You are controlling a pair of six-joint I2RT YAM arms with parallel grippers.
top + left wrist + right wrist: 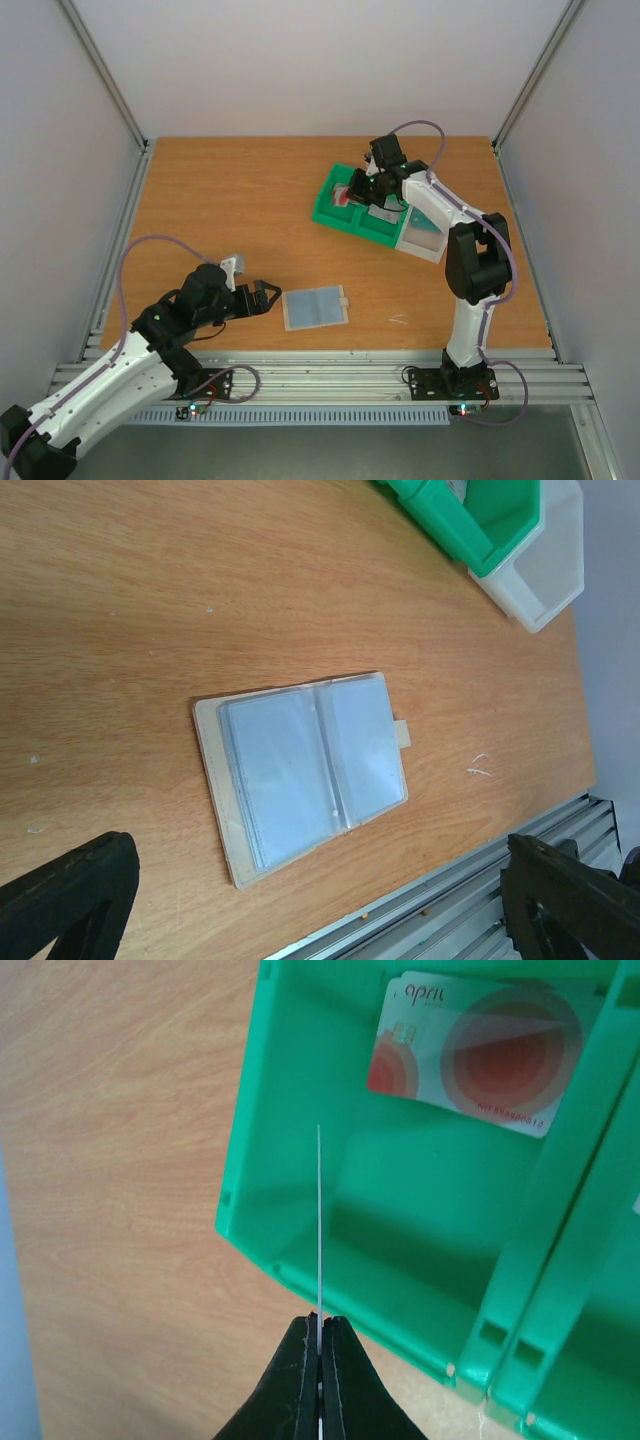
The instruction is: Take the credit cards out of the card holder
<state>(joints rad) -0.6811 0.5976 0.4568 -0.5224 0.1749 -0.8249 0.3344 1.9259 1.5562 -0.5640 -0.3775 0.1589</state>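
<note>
Views compared: the right wrist view alone shows a credit card (319, 1210) edge-on, as a thin pale line rising from the fingertips; its face and colour cannot be told. The left wrist and top views show the grey-blue inner sleeves of the card holder (305, 775) and its closure tab (401, 734). The top view alone shows both arms together.
Right gripper (320, 1325): jaws pressed together, pinching one edge of the edge-on card over the rim of the green tray (300, 1080).
Left gripper (262, 297): fingers (70, 895) spread wide, gripping nothing, well above the table (220, 210), just beside the card holder and apart from it.
Card holder position: open and flat, inside face up, near the front edge of the table, well apart from the trays.
Printed card (475, 1055): pale, with red-orange concentric circles, lying inside the same green tray compartment that the edge-on card hangs over, close to the far wall.
Trays: green tray with two compartments; white tray (422, 235) set against its right end.
Surface: orange-brown wood-grain table top.
Room: plain pale walls on three sides; aluminium rails (330, 375) along the near edge carry both arm bases.
</note>
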